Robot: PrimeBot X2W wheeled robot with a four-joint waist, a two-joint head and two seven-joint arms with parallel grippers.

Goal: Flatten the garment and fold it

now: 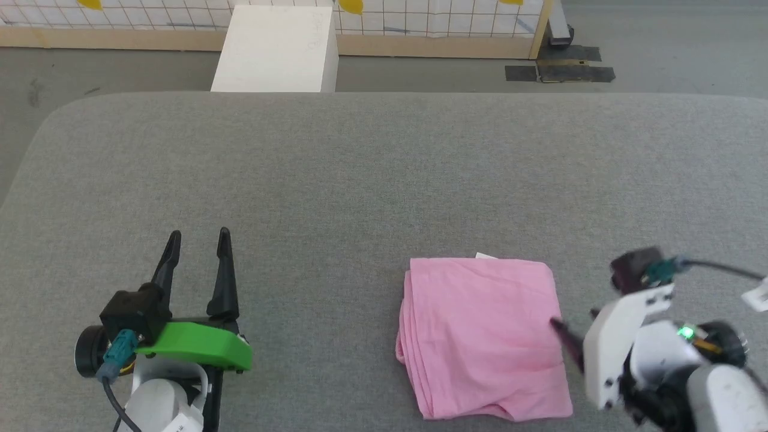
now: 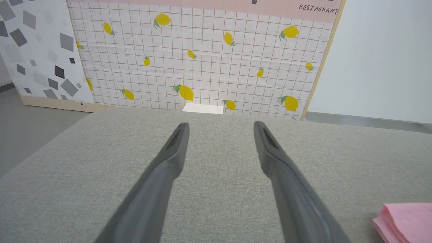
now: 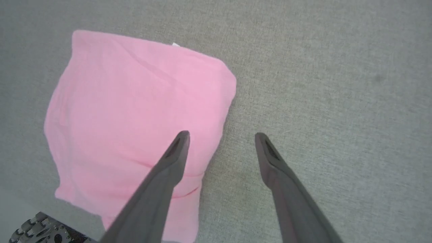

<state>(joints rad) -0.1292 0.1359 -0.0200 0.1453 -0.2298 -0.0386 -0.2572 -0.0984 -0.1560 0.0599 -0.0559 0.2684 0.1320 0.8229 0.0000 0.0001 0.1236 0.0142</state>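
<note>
The right gripper, two long dark tapering fingers on a white wrist, has its jaws spread wide and holds nothing. In the right wrist view, one finger lies over the right-hand edge of the folded light pink knit garment. The other is over bare grey cloth just beside it. The first finger is above the fabric, not pressing on it. In the head view this gripper reaches in from the lower right, with a dark fingertip at the garment's right edge.

The left gripper, with the same dark fingers on a bright green mount, also stands wide open and empty. It is over the near left part of the grey fabric-covered bench, well apart from the garment. Its fingers point toward the far edge.

The garment lies near the bench's near edge, right of the middle. It is folded into a roughly rectangular stack, with the layered folds showing along its left side. A small white label peeks out at its far edge. One pink corner shows at the lower right of the left wrist view.

Beyond the bench's far edge stands a plain white box. Behind it is a white tiled panel printed with yellow lemons. Strips of black tape lie on the grey floor past the far right corner.
</note>
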